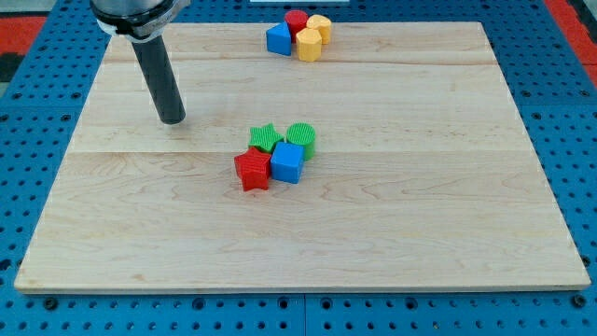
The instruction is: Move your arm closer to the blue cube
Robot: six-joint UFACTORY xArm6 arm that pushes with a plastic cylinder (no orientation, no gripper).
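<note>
The blue cube (287,162) sits near the middle of the wooden board (401,205), in a tight cluster. A red star (252,172) touches its left side, a green star (267,139) is just above it, and a green cylinder (301,138) is at its upper right. My tip (173,119) rests on the board well to the upper left of this cluster, clear of every block. The dark rod rises from the tip toward the view's top left.
A second cluster lies at the board's top edge: a blue block (278,39), a red cylinder (297,21), a yellow block (309,44) and a yellow cylinder (320,28). A blue pegboard table (569,93) surrounds the board.
</note>
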